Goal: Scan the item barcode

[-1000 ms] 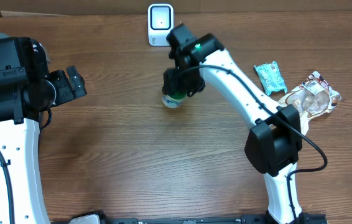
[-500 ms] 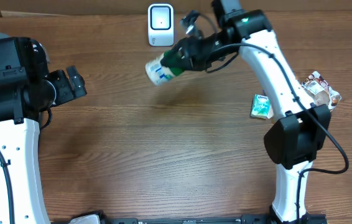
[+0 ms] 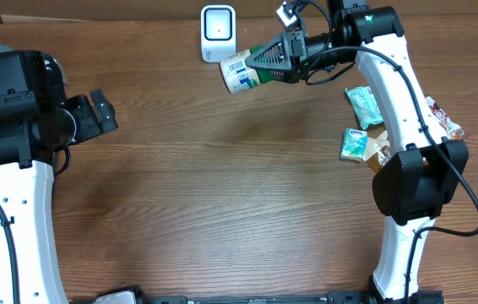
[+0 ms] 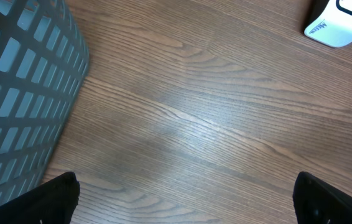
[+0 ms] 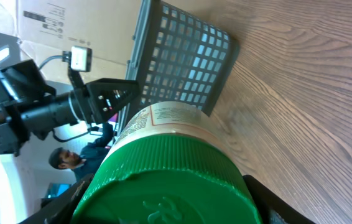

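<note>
While the right gripper (image 3: 266,64) grips the bottle (image 3: 241,73) at its green lid (image 5: 163,180) end, holding it sideways in the air just beside the scanner (image 3: 218,32), the step in hand looks like presenting the label to the reader. The barcode (image 3: 237,62) appears to face upward in the overhead view rather than toward the scanner's window, so the next move likely calls for rolling the wrist to turn the stripes toward the window and easing the bottle in front of it. The left gripper (image 3: 100,112) hangs with jaws wide and holding nothing near the basket (image 4: 14,93), well apart from the scanner. Several snack packets (image 3: 366,105) lie by the right arm.
</note>
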Controlling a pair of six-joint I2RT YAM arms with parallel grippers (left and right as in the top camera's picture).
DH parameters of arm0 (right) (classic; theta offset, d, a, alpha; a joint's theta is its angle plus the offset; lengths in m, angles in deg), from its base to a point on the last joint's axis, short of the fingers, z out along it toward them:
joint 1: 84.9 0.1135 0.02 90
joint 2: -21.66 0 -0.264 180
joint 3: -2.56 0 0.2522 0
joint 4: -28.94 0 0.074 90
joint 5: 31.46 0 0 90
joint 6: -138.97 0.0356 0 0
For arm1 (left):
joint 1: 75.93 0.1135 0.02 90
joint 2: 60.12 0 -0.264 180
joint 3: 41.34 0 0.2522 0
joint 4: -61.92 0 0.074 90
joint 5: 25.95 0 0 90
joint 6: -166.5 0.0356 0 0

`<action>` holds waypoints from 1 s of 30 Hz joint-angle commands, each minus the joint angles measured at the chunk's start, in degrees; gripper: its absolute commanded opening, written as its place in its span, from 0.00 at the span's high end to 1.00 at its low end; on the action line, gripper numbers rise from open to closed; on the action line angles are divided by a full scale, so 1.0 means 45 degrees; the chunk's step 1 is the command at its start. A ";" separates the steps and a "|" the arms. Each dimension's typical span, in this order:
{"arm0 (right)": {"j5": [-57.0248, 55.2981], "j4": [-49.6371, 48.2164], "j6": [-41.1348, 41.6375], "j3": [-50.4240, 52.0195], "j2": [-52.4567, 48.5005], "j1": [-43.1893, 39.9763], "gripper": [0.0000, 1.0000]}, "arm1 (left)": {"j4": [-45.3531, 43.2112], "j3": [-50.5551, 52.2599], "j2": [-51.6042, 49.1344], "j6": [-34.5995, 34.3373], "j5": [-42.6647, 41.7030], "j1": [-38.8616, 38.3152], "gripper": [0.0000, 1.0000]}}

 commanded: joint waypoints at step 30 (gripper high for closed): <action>-1.8442 -1.3095 -0.7043 0.0597 -0.1530 0.3716 0.53 | -0.0010 -0.0078 0.0223 0.0291 0.0160 0.0068 0.00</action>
